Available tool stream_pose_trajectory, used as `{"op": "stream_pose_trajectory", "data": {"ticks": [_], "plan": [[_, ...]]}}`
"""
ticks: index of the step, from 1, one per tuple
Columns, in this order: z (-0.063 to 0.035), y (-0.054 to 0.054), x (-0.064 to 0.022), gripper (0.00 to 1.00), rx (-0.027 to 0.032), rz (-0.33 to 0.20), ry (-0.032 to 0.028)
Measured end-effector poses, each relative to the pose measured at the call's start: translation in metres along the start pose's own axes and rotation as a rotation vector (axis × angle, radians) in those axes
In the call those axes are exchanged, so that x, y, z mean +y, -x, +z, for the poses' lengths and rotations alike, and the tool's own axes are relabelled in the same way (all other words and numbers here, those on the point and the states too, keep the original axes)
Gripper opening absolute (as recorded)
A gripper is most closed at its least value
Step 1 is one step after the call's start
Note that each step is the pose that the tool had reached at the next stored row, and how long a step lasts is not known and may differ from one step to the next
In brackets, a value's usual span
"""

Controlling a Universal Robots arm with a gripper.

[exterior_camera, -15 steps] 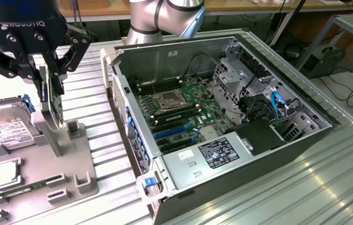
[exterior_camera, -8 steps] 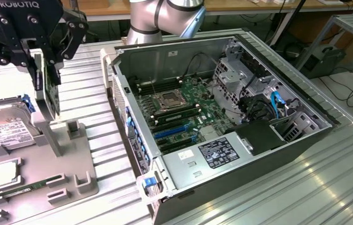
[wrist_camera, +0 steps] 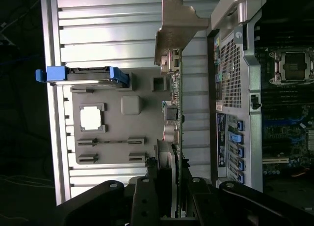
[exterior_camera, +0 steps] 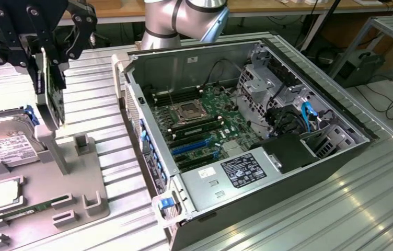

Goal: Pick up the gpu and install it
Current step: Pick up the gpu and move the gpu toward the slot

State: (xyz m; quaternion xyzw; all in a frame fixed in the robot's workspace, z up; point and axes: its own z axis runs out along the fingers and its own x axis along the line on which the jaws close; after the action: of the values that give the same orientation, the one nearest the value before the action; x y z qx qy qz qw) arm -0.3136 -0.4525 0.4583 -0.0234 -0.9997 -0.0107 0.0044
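Ribbed metal tabletop (exterior_camera: 363, 209): open computer case (exterior_camera: 182, 68) centre, grey parts tray (exterior_camera: 78, 183) at the exterior view's left edge. Gripper (exterior_camera: 50, 57) clamps the gpu (exterior_camera: 50, 99) on edge above that tray.

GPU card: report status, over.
Fingers shut on thin dark gpu card with silver metal bracket. Card held on edge over grey parts tray. Apart from open black computer case, not installed.
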Motion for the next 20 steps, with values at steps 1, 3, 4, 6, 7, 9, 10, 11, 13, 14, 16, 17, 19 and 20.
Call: {"op": "stream_pose_trajectory", "data": {"ticks": [1,3,4,6,7,9,10,11,13,14,16,17,19,20], "plan": [[0.0000,0.000,0.0000,0.27,0.0000,0.000,0.0000],[0.0000,0.000,0.0001,0.27,0.0000,0.000,-0.0001],[-0.0001,0.001,0.0002,0.27,0.0001,0.000,-0.0002],[0.0000,0.005,0.0002,0.27,-0.0001,0.000,0.0000],[0.0000,0.007,0.0003,0.27,0.0000,0.000,-0.0003],[0.0003,0.010,0.0005,0.27,-0.0001,0.000,-0.0008],[0.0004,0.012,0.0005,0.27,-0.0001,0.000,-0.0013],[0.0005,0.014,0.0006,0.27,-0.0002,0.000,-0.0028],[0.0006,0.016,0.0008,0.27,-0.0002,0.000,-0.0051],[0.0007,0.017,0.0008,0.27,-0.0003,0.000,-0.0060],[0.0009,0.019,0.0009,0.27,-0.0003,0.000,-0.0070],[0.0010,0.019,0.0009,0.27,-0.0004,0.000,-0.0073],[0.0011,0.021,0.0010,0.27,-0.0004,0.000,-0.0078],[0.0011,0.022,0.0010,0.27,-0.0004,0.000,-0.0081]]}}
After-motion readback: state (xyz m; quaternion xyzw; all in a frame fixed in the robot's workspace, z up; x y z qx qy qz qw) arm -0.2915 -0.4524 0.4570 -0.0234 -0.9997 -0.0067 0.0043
